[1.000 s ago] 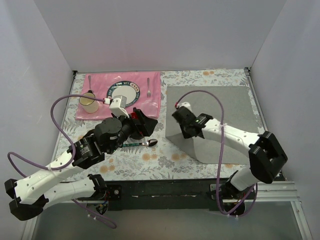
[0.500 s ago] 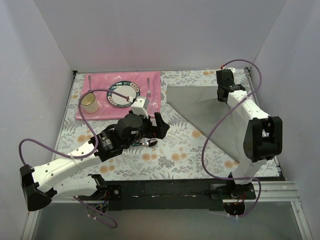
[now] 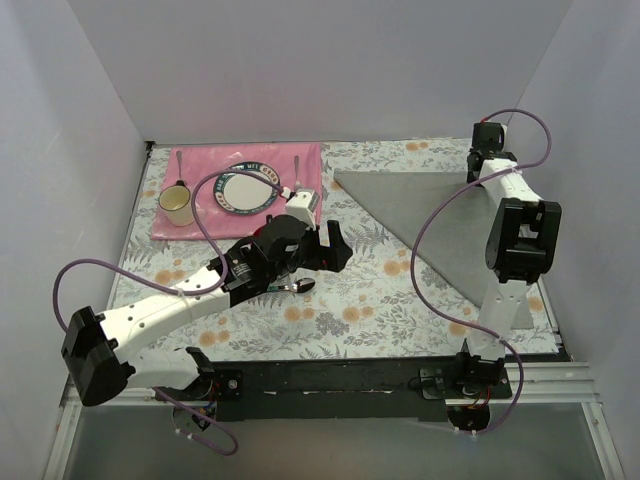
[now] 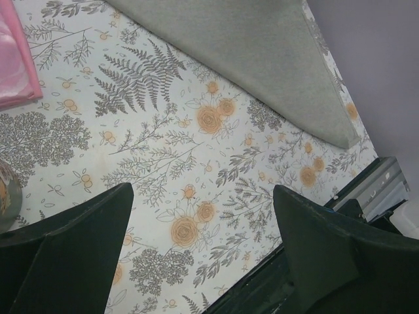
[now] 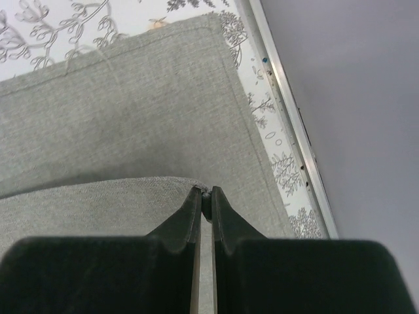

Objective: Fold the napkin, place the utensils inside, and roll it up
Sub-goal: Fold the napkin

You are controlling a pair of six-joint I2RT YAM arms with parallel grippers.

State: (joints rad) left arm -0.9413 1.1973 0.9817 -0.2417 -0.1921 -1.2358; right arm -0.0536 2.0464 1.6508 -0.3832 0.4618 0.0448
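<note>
The grey napkin (image 3: pixel 440 215) lies at the right of the table, folded over into a triangle. My right gripper (image 3: pixel 480 165) is at the far right corner, shut on a corner of the napkin (image 5: pixel 131 131); in the right wrist view the gripper (image 5: pixel 206 194) pinches the upper layer's tip just above the lower layer. A utensil (image 3: pixel 300 286) with a green handle and silver head lies mid-table, partly under my left arm. My left gripper (image 3: pixel 330 247) hovers over the flowered tablecloth, open and empty (image 4: pixel 201 193), with the napkin's edge (image 4: pixel 262 52) beyond it.
A pink placemat (image 3: pixel 305 215) at the back left carries a plate (image 3: pixel 248 188), a cream mug (image 3: pixel 178 207) and a silver fork (image 3: pixel 297 175). The enclosure's walls stand close on the left, back and right. A metal rail (image 5: pixel 288 131) runs along the table's right edge.
My right gripper carried the napkin's corner from mid-table to the far right corner, turning the cloth into a triangle. My left arm swung right, over the middle of the table.
</note>
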